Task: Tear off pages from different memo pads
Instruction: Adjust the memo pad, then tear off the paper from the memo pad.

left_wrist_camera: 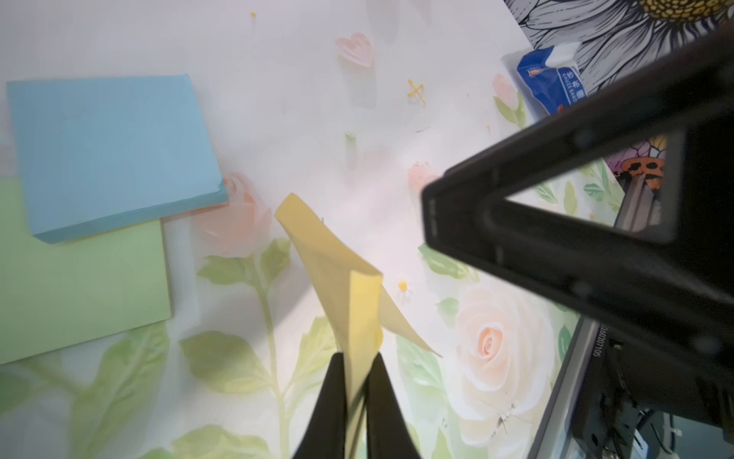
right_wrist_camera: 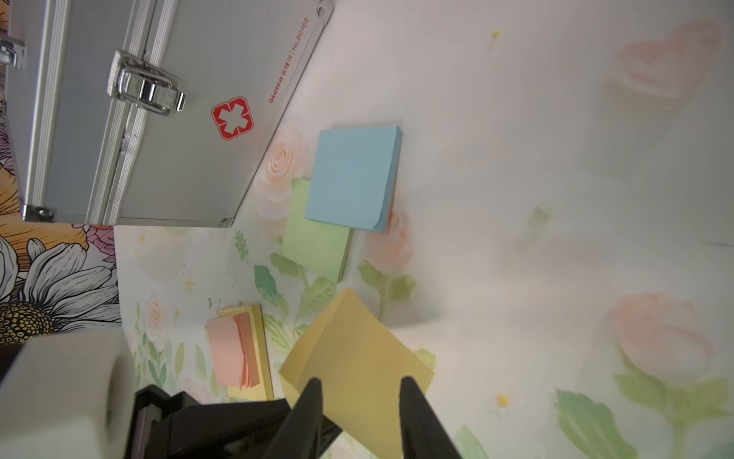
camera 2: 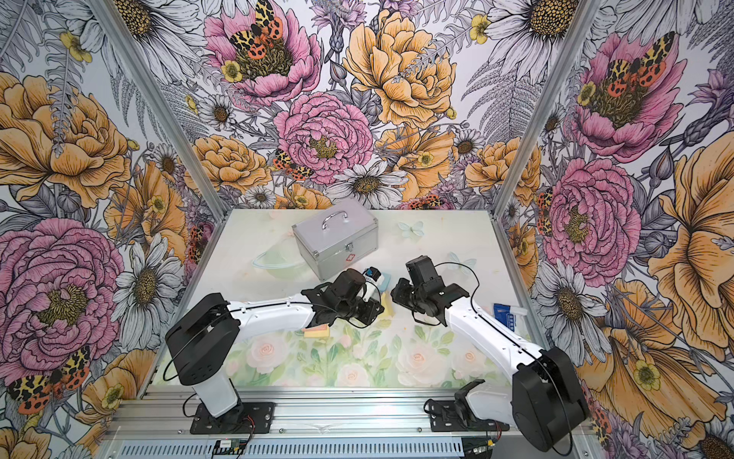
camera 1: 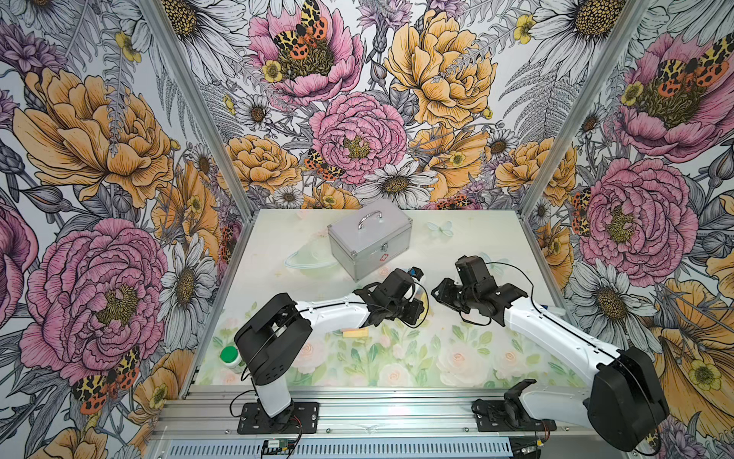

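On the silver case — "GLOsen", "No.B0169", red cross; blue packet — "GAUZE BAND".

The case is silver metal: matt panels, ribbed edges, a glossy chrome latch. The blue pad, green pad and curled yellow page are smooth matt paper. The table wears a smooth printed sheet with a faint sheen. The left arm has smooth white plastic shells.

White arms, black joints, cables
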Controlling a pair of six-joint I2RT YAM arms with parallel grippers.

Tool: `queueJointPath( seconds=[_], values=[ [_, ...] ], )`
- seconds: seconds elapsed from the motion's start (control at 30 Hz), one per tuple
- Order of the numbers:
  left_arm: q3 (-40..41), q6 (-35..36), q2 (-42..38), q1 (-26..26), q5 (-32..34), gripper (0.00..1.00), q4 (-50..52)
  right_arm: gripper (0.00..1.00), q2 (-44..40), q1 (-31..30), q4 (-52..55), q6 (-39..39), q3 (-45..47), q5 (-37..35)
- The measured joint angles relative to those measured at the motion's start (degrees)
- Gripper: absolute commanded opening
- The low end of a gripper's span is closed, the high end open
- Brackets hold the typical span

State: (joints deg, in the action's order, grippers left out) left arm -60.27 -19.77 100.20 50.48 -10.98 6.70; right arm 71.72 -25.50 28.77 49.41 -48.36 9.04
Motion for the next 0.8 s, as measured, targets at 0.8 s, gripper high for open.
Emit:
queueJointPath(
  seconds=[0.8],
  values=[
    [-0.6,-5.0,1.6,-8.0,-14.1,0.00,6.1,0.44,-4.9,-18.3,-7.5,-40.1,5.5,-13.3]
  ],
)
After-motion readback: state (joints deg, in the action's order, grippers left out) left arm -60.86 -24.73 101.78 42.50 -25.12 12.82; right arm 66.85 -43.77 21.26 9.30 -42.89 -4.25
